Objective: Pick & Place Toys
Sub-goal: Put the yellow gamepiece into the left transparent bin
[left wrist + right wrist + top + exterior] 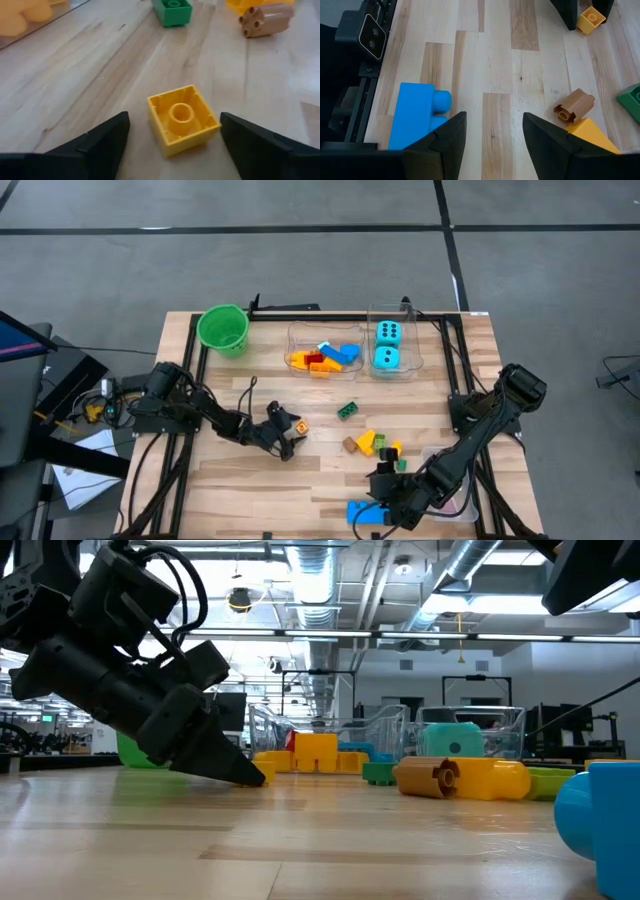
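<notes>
Left end effector low over table, fingers apart, straddling small yellow block for pickup. Right end effector apart, empty, waiting beside blue block.

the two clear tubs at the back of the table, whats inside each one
The left clear tub holds a heap of building blocks: orange, yellow, red and blue show, and any underneath are covered. The right clear tub holds two cyan dice side by side.
</notes>
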